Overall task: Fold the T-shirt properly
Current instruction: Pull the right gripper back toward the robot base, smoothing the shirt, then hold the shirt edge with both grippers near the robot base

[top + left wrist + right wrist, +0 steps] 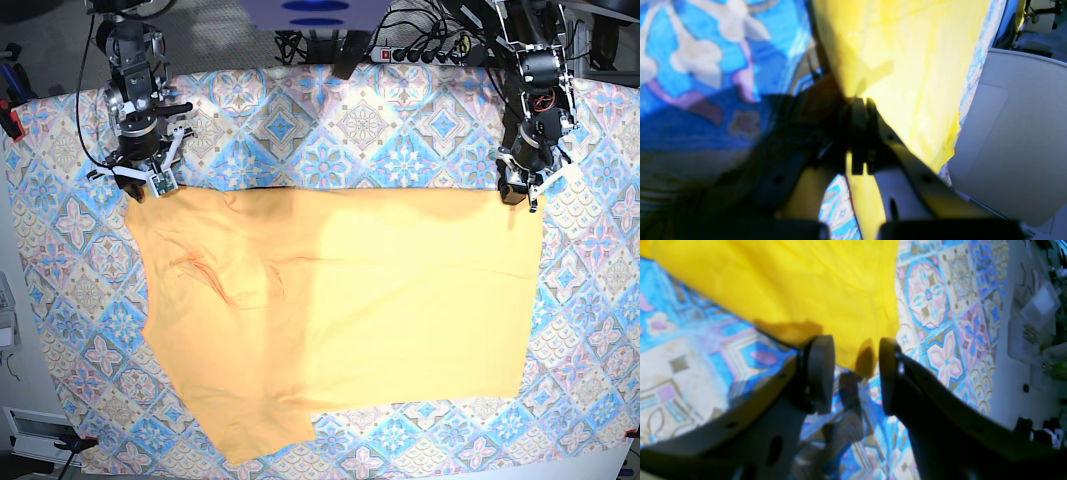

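The yellow-orange T-shirt [340, 300] lies spread flat on the patterned tablecloth [400, 130]. My left gripper [515, 195] is at the shirt's far right corner. In the left wrist view its fingers [858, 133] are pressed together with the yellow fabric [907, 66] pinched at the tips of the left gripper [862, 101]. My right gripper [140, 190] is at the far left corner. In the right wrist view the right gripper [857, 370] stands open, its pads on either side of a hanging tip of the T-shirt [790, 283] without touching it. No print shows.
A power strip with cables [420, 45] lies beyond the table's far edge. A red clamp [10, 120] holds the cloth at the left edge. A white surface [1013, 133] shows past the table's side in the left wrist view.
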